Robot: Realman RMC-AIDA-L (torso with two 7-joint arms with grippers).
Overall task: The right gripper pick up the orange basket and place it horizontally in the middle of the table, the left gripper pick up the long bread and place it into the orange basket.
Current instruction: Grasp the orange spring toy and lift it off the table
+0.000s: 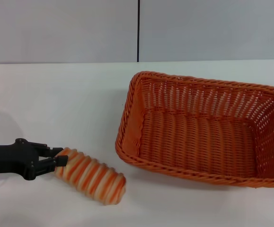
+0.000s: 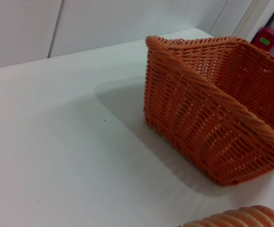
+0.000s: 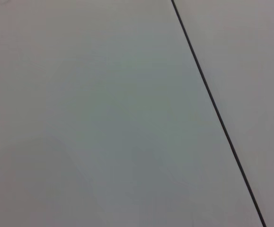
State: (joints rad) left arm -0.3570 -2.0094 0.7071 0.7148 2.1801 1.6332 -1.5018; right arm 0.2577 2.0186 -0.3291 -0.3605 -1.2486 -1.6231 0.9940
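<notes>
The orange basket (image 1: 128, 111) stands upright and empty on the white table (image 1: 56, 104), right of centre, its long side running across the head view. The long bread (image 1: 92, 177), striped orange and cream, lies slanted at the front left, a short way from the basket's near left corner. My left gripper (image 1: 58, 160) comes in from the left edge and is closing on the bread's left end. The left wrist view shows the basket's woven wall (image 2: 189, 118) and a sliver of the bread (image 2: 241, 218). My right gripper is out of view.
White tabletop stretches behind and to the left of the basket. A grey wall with a dark vertical seam (image 1: 138, 30) stands behind the table. The right wrist view shows only that wall and seam (image 3: 212, 104).
</notes>
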